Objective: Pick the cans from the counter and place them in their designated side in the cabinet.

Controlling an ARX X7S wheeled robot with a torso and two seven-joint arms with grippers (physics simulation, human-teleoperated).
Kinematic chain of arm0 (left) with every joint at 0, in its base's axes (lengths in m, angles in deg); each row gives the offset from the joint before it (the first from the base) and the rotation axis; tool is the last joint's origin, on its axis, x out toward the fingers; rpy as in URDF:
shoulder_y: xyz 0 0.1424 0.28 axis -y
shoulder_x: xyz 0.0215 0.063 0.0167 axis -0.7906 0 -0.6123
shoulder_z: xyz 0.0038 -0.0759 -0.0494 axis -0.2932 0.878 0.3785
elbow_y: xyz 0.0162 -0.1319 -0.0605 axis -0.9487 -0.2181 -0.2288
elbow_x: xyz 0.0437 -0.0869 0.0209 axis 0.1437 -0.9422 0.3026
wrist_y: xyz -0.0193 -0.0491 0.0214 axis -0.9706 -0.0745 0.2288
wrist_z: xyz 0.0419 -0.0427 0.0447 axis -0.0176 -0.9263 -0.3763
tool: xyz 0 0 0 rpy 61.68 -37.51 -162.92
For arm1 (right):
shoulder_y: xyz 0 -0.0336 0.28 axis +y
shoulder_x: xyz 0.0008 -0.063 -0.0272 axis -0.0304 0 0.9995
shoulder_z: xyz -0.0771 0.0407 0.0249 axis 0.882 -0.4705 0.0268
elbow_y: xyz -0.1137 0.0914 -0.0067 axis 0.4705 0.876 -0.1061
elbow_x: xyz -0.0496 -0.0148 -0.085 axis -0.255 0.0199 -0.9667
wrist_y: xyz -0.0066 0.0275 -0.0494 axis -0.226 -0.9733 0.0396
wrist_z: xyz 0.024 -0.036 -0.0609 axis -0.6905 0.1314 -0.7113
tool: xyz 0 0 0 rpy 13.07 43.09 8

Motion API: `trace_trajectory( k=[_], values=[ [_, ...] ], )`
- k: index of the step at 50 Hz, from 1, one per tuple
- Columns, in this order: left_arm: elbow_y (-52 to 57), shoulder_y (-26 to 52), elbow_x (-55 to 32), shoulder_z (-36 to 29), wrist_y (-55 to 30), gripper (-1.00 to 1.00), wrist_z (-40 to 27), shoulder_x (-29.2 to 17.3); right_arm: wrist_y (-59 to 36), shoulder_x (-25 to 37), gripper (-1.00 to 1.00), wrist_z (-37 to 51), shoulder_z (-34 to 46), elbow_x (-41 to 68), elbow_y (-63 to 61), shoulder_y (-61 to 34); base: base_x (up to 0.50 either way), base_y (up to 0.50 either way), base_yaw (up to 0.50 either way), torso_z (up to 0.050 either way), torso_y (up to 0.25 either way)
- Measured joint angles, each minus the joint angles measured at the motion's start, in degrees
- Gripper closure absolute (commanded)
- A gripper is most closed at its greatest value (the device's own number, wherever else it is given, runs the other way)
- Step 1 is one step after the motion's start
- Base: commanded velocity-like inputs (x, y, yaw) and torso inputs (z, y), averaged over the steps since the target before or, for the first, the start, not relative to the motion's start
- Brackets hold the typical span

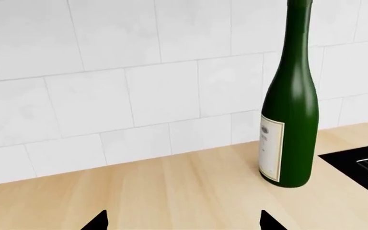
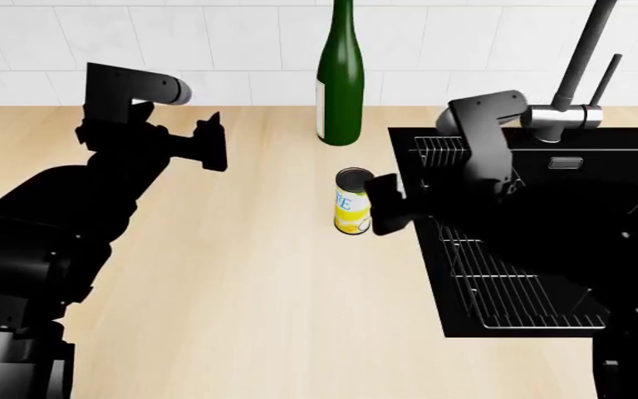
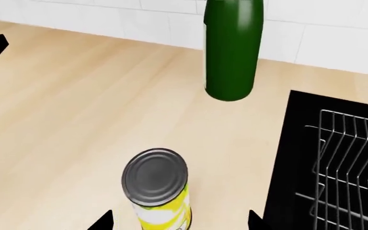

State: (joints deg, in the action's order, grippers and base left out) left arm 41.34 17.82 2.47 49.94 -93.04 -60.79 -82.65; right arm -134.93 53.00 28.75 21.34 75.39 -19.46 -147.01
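Observation:
One can (image 2: 352,202), with a silver lid and a yellow and white label, stands upright on the beige counter (image 2: 242,291) just left of the sink. My right gripper (image 2: 385,204) is level with it and open. In the right wrist view the can (image 3: 157,189) sits between the two dark fingertips (image 3: 101,222) with a gap on each side, and the right gripper (image 3: 178,223) does not touch it. My left gripper (image 2: 210,141) hangs open over bare counter at the back left; in its wrist view the left gripper (image 1: 184,223) holds nothing. The cabinet is out of view.
A tall green glass bottle (image 2: 341,75) stands at the back by the white tiled wall, just behind the can; the left wrist view shows the bottle (image 1: 293,110) too. The black sink (image 2: 630,249) with a wire rack (image 2: 507,291) and a faucet (image 2: 585,58) lies at the right.

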Motion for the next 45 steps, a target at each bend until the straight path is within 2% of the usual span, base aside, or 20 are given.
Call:
trace_trajectory(
  k=[45],
  values=[
    [0.1, 0.1, -1.0, 0.6, 0.2, -1.00, -0.5, -0.4, 6.7, -1.7, -1.00, -8.7, 10.2, -5.8, 7.0, -3.3, 0.00, 0.00, 0.00, 0.000, 0.000]
  ],
)
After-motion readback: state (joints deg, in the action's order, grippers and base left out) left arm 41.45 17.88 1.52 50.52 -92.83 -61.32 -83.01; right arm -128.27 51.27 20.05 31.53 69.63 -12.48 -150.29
